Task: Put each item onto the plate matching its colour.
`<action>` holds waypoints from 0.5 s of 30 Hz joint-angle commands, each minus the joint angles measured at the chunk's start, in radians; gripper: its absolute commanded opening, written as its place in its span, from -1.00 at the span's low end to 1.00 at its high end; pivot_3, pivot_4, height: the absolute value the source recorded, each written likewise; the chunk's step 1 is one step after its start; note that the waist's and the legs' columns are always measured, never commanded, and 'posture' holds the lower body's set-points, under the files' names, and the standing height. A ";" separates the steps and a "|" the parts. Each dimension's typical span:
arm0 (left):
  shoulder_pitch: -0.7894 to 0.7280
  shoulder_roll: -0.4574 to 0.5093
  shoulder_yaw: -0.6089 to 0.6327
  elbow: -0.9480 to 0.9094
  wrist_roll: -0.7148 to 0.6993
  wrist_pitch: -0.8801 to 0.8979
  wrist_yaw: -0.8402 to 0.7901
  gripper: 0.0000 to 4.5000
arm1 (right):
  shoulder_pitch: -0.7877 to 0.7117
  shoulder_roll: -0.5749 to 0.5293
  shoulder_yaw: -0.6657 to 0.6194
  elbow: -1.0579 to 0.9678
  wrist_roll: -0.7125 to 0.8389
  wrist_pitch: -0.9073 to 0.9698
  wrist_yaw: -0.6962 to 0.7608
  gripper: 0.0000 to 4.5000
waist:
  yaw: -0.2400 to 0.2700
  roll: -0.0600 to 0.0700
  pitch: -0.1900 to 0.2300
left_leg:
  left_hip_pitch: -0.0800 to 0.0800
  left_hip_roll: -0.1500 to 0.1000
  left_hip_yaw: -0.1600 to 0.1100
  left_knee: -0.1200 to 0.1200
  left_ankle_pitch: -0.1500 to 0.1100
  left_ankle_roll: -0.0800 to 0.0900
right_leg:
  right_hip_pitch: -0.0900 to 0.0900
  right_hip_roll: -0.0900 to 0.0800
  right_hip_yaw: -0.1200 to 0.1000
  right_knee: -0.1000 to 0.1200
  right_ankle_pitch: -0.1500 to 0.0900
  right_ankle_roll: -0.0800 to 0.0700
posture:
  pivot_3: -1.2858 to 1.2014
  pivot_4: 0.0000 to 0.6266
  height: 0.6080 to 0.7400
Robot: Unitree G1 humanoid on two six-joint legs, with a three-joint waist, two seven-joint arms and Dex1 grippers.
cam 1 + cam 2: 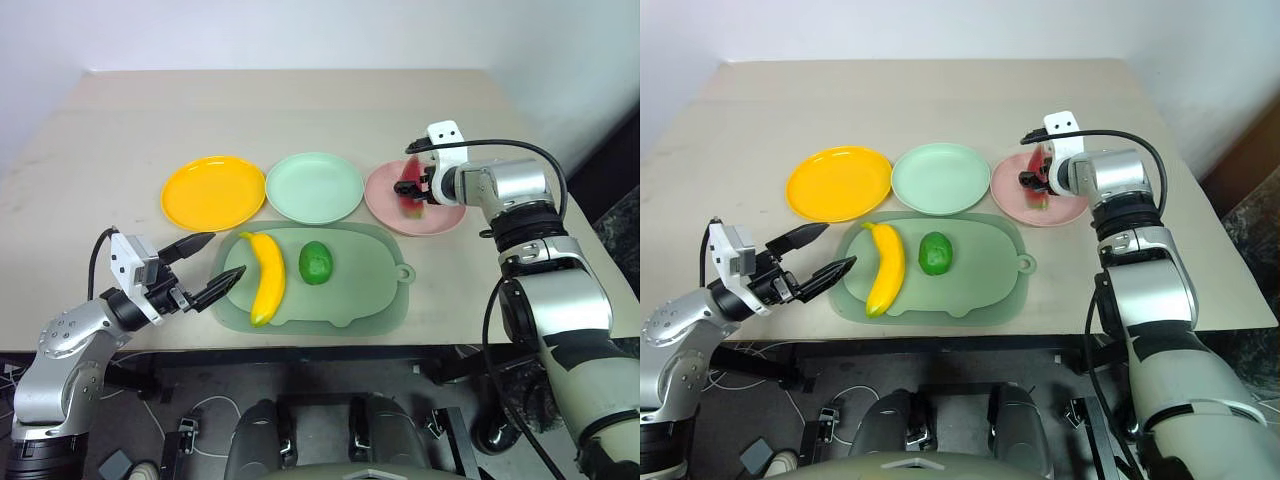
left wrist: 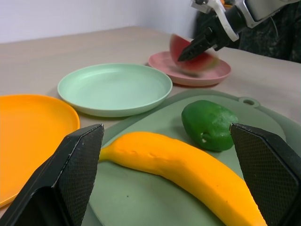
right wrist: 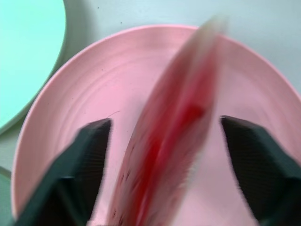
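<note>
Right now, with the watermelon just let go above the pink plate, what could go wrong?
1. The watermelon wedge appears blurred between the open right gripper; it may tip or roll off the pink plate.
2. Pulling back, that gripper might knock the wedge.
3. The banana and lime lie close together on the green mat, so the open left gripper could nudge the banana.

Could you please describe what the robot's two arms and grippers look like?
Both arms are silver-grey metal with black joint sections and a black cable looping beside each forearm. The left gripper and right gripper each carry two black, pointed fingers with textured pads, behind which sits a white block.
</note>
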 commanded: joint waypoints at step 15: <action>-0.005 0.013 0.024 -0.023 -0.033 0.005 -0.014 1.00 | 0.350 -0.084 -0.140 -0.998 0.317 0.313 0.281 0.98 | 0.003 0.001 0.000 | 0.000 0.000 -0.001 0.000 0.000 0.000 | 0.001 0.000 0.000 -0.001 0.000 0.000 | 0.03 -0.52 0.32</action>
